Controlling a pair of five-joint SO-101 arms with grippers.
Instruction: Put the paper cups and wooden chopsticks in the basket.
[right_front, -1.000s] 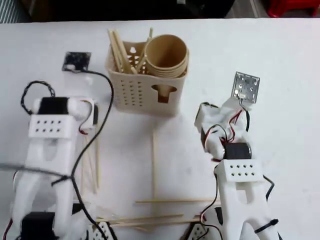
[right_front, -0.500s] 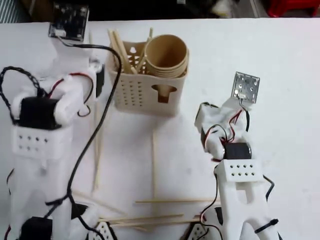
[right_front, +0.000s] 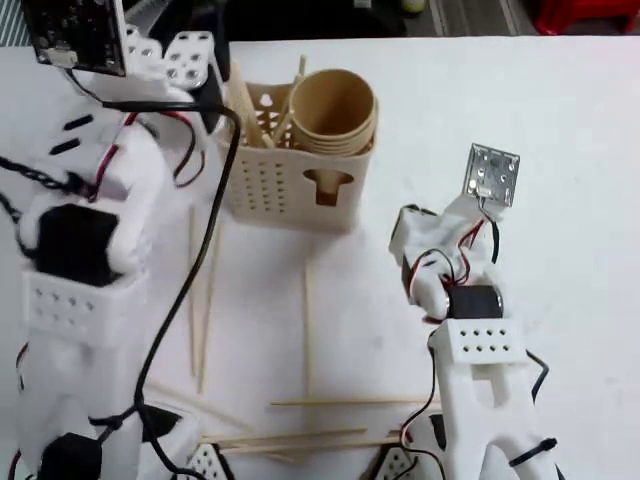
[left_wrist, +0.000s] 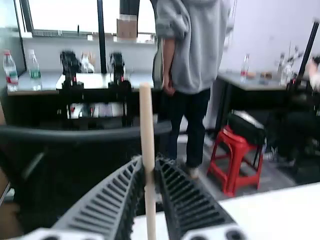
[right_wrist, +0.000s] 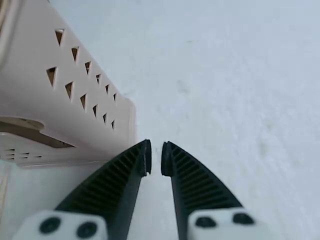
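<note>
Left gripper (left_wrist: 148, 167) jaws clenched on a wooden chopstick (left_wrist: 146, 120), near the basket (right_front: 290, 185) where paper cups (right_front: 333, 105) already sit; right gripper (right_wrist: 155, 152) closed on nothing. The delivery step appears under way. Next, line the stick over the rim and release, with loose chopsticks (right_front: 308, 330) waiting on the table (right_front: 520, 100)

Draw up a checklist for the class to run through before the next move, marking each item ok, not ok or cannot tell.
1. Left gripper shut firmly on the held chopstick: ok.
2. Held chopstick lined up over the basket: cannot tell.
3. Paper cups inside the basket: ok.
4. Right gripper empty, beside the basket wall and out of the way: ok.
5. No wooden chopsticks left out: not ok, loose chopsticks lie on the table.
</note>
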